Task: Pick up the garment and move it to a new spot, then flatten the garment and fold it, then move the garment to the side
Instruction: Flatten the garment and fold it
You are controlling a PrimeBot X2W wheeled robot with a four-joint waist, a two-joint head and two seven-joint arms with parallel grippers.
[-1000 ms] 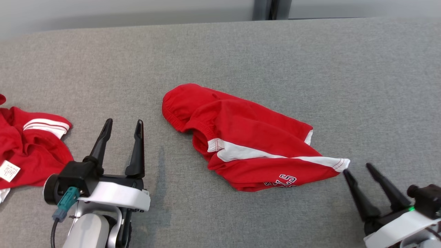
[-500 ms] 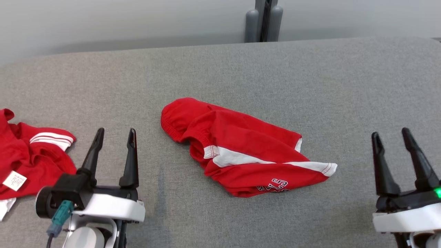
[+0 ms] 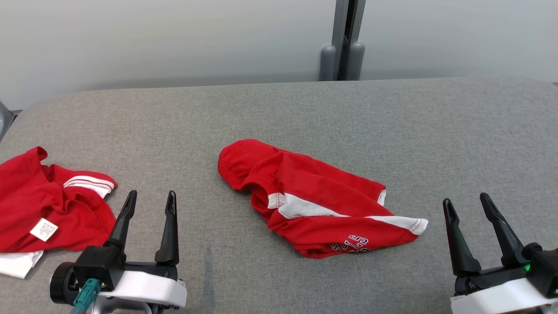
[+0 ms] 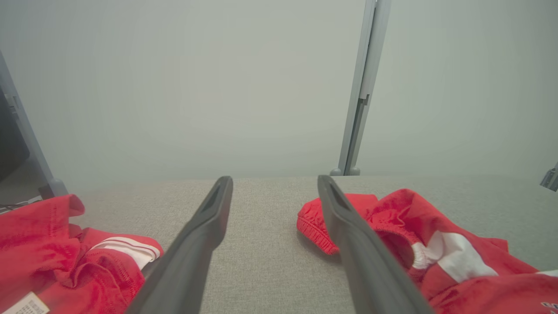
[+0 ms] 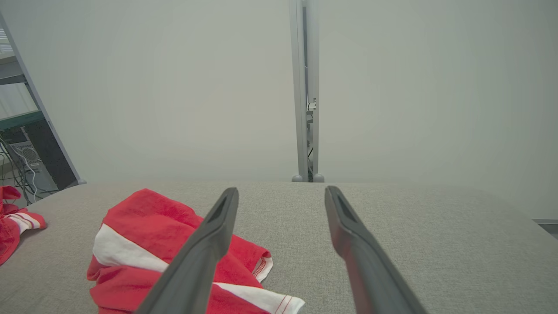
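The right claw has backed off the garment, spread and empty like the left claw; flattening looks next

A grey fabric-covered bench stretches wide under soft, even light, its far edge rounded where it meets a pale, plain wall. A slim metal post rises between two wall panels, flanked at its foot by two rounded grey caps. Beyond one end of the bench, a dark computer tower stands among loose cables.
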